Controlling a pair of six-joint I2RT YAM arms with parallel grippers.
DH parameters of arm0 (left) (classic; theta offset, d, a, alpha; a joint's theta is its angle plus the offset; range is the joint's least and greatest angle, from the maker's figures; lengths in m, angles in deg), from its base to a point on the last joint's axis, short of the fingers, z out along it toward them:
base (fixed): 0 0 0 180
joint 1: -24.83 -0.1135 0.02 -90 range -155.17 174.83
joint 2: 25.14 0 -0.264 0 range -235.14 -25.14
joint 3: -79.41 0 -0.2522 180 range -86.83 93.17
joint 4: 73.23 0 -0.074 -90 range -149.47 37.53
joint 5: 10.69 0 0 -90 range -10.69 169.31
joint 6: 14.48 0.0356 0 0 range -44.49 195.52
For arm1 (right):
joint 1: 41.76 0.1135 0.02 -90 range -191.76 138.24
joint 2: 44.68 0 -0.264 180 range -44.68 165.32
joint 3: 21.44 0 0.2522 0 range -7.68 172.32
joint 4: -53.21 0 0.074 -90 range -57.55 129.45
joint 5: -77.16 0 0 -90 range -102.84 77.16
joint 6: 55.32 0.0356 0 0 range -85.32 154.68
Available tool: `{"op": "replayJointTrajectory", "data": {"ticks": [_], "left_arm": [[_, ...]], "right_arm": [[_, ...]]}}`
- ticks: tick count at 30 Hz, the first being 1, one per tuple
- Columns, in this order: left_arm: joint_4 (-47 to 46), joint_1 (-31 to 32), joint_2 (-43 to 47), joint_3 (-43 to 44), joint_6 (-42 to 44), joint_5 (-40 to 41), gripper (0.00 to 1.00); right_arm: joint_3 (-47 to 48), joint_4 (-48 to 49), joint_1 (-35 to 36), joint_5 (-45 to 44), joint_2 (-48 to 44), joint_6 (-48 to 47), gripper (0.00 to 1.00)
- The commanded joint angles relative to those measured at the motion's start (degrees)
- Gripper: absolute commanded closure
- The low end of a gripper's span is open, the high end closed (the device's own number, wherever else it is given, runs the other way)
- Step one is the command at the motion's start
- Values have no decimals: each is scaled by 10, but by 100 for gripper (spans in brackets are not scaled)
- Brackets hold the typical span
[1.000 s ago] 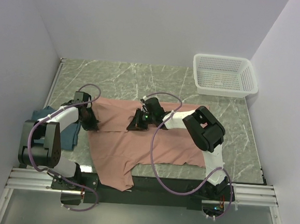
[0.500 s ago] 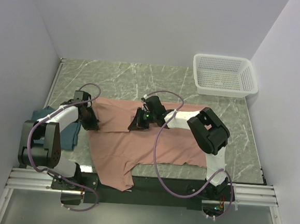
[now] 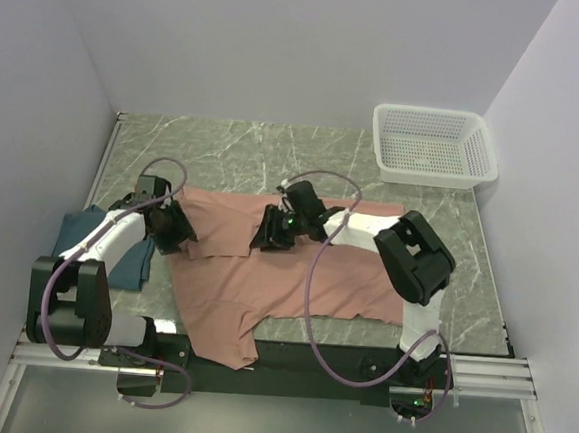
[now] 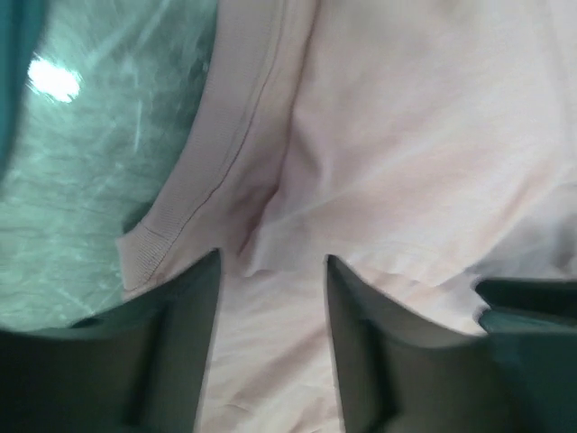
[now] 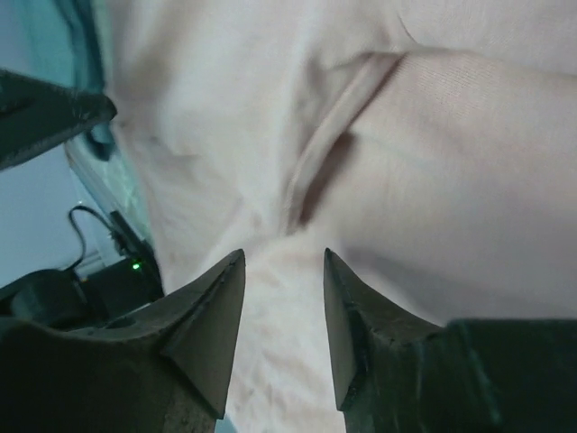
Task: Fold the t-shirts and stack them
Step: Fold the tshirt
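The salmon-pink t-shirt (image 3: 295,277) lies spread across the table, one sleeve hanging over the near edge. A folded flap (image 3: 223,226) of it rests between the two grippers. My left gripper (image 3: 180,236) is at the shirt's left edge and stands open just above the cloth (image 4: 406,135), with nothing between its jaws (image 4: 272,262). At the middle of the shirt, my right gripper (image 3: 265,237) is open too, its fingers hovering over a crease in the pink cloth (image 5: 451,180) around (image 5: 284,254). The dark teal t-shirt (image 3: 106,247) lies folded at the table's left edge.
A white mesh basket (image 3: 434,145) stands at the back right corner. Grey marble table (image 3: 275,150) shows behind the shirt and at its right. Walls close in on the left, back and right. The right arm's cable (image 3: 310,278) loops over the pink shirt.
Both grippers have opened and let go of the pink cloth. The flap now lies flat on the shirt. The left gripper has lifted and hardly shifted sideways.
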Motion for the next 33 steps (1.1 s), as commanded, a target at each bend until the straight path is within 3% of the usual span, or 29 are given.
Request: {"op": "replayJointTrajectory", "data": {"ticks": [1,4,8,17,25,33], "left_arm": [[-5,-2,34,54,-26,38,42],[-26,-3,28,81,-37,77,29],[-67,-6,-29,123,-41,82,27],[-144,-6,-192,218,-39,41,59],[-136,-26,-280,242,-43,76,71],[-111,-63,-298,228,-62,104,72]], "right_arm": [[-7,-17,-46,-26,-96,-36,52],[-49,-16,-115,-47,-145,-48,52],[-100,-11,-227,-40,-180,-58,52],[-175,47,-435,-13,-182,-37,55],[-173,49,-530,-23,-102,-4,56],[-175,-1,-560,-69,-97,-14,58]]}}
